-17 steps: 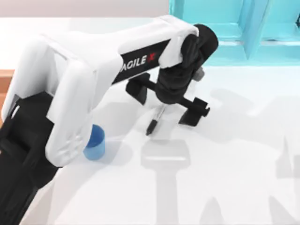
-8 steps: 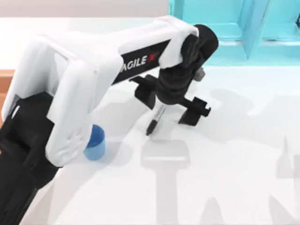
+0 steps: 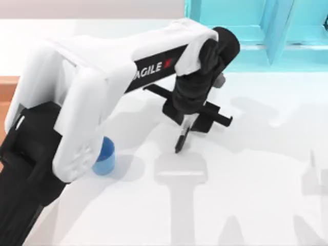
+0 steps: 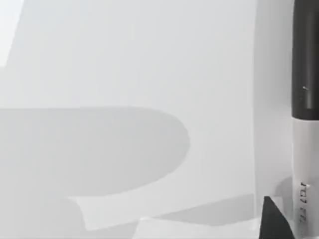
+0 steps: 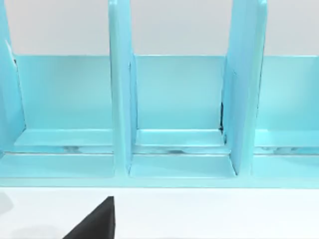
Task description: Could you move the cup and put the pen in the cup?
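Real workspace, office-desk type: a plain white table [image 3: 246, 205] is seen w/ a turquoise divided rack [image 5: 179, 124] at the far edge, and desk items, i.e. a pen [image 3: 182, 139] and cup [image 3: 105, 156].

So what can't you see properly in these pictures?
- Pen, top view: its upper part is hidden under the left gripper.
- Pen, left wrist view: cut off by the picture's edge.
- Blue cup, top view: partly covered by the left arm.
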